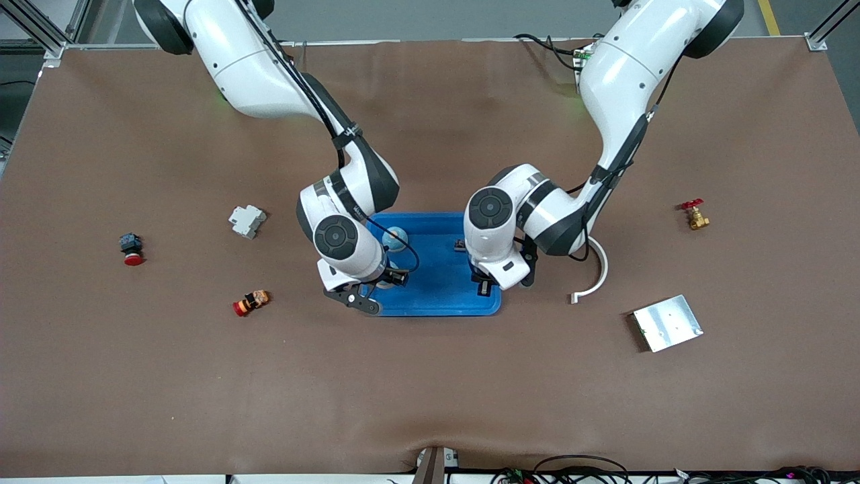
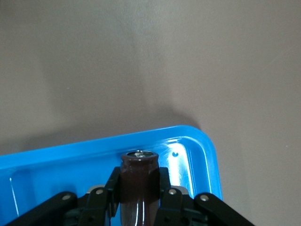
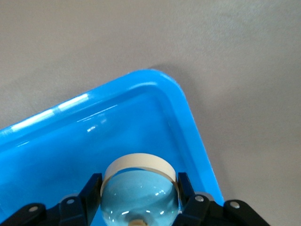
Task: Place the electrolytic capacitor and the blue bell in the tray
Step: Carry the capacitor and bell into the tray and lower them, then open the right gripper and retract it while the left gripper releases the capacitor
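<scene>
The bright-blue tray (image 1: pixel 437 296) lies mid-table. My left gripper (image 1: pixel 485 290) is shut on a dark brown electrolytic capacitor (image 2: pixel 138 174). It holds the capacitor upright over the tray (image 2: pixel 47 174), at the nearer corner toward the left arm's end. My right gripper (image 1: pixel 379 290) is shut on the blue bell (image 3: pixel 138 197), a pale blue dome on a cream base ring. It holds the bell over the tray (image 3: pixel 70 141), at the nearer corner toward the right arm's end. In the front view the hands hide most of both held things.
A pale blue round thing (image 1: pixel 395 236) shows in the tray by the right wrist. Toward the right arm's end lie a grey breaker (image 1: pixel 247 220), a red button (image 1: pixel 131 250) and a red-orange part (image 1: pixel 250 302). Toward the left arm's end lie a white curved piece (image 1: pixel 594 279), a silver plate (image 1: pixel 666 323) and a brass valve (image 1: pixel 695 216).
</scene>
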Motion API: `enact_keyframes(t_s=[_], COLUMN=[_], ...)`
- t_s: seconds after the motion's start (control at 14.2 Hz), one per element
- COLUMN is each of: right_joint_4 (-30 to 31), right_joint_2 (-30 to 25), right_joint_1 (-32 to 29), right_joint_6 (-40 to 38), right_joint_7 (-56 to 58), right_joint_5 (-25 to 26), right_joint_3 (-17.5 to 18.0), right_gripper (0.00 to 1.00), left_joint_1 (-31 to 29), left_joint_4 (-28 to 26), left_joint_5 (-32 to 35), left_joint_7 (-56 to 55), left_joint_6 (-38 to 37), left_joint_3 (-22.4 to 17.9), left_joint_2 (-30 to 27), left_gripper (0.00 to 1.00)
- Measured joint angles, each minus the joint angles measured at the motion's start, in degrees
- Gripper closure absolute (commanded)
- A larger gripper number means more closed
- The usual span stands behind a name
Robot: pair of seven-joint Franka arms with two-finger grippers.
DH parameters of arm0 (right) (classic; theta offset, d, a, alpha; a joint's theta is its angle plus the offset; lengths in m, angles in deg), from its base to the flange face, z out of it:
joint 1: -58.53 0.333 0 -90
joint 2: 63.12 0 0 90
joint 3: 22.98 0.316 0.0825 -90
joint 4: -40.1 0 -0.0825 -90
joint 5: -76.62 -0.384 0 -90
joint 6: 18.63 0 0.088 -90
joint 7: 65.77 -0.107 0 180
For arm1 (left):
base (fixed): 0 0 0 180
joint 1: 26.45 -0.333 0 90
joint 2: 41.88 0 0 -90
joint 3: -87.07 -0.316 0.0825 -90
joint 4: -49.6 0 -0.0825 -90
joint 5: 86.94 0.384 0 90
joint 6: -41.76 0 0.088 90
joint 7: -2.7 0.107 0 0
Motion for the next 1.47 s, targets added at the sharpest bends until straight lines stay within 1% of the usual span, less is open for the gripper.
enact_keyframes(t_s=[0.21, 0.42, 0.49, 0.56, 0.63, 0.7, 0.77, 0.91, 1.26, 1.47], right_joint_4=[0.0, 0.0, 0.0, 0.0, 0.0, 0.0, -0.1, -0.3, -1.2, -2.1], right_joint_2=[0.6, 1.6, 2.0, 2.3, 2.5, 2.6, 2.6, 2.6, 2.3, 0.0], right_joint_1=[0.4, 0.4, 0.4, 0.4, 0.4, 0.4, 0.4, 0.4, -0.2, -2.8], right_joint_6=[0.0, 0.1, 0.5, 0.9, 1.1, 1.2, 1.2, 1.3, 1.2, -2.8], right_joint_7=[-0.1, -0.1, -0.1, -0.1, -0.1, -0.1, -0.1, -0.2, -0.3, -0.1], right_joint_5=[-0.2, -0.2, -0.2, -0.3, -0.7, -1.8, -2.7, -3.6, -3.6, -3.6], right_joint_3=[0.0, 0.0, -0.1, -0.1, -0.1, -0.1, -0.1, -0.1, -1.0, -1.5], right_gripper=[1.00, 0.99, 0.87, 0.78, 0.65, 0.20, 0.12, 0.00, 0.00, 0.00], left_joint_1=[1.2, 4.7, 5.7, 6.4, 6.9, 7.1, 7.2, 7.3, 8.4, 9.2], left_joint_4=[1.6, 3.4, 4.1, 4.6, 5.2, 5.6, 5.9, 6.5, 8.0, 8.4], left_joint_5=[0.0, 0.0, 0.0, 0.0, 0.0, 0.0, 0.0, 0.0, 0.0, 0.0], left_joint_7=[-1.7, -3.6, -4.3, -4.7, -5.1, -5.3, -5.3, -5.4, -6.1, -6.2], left_joint_6=[-0.2, -0.4, -0.4, -0.4, -0.4, -0.4, -0.4, -0.4, -0.3, 0.0], left_joint_3=[-0.7, -3.4, -3.9, -4.3, -4.4, -4.4, -4.4, -4.4, -4.7, -5.5], left_joint_2=[1.2, 2.7, 3.4, 4.0, 4.7, 5.2, 5.6, 6.3, 7.8, 8.4], left_gripper=[1.00, 1.00, 1.00, 1.00, 1.00, 1.00, 1.00, 1.00, 1.00, 1.00])
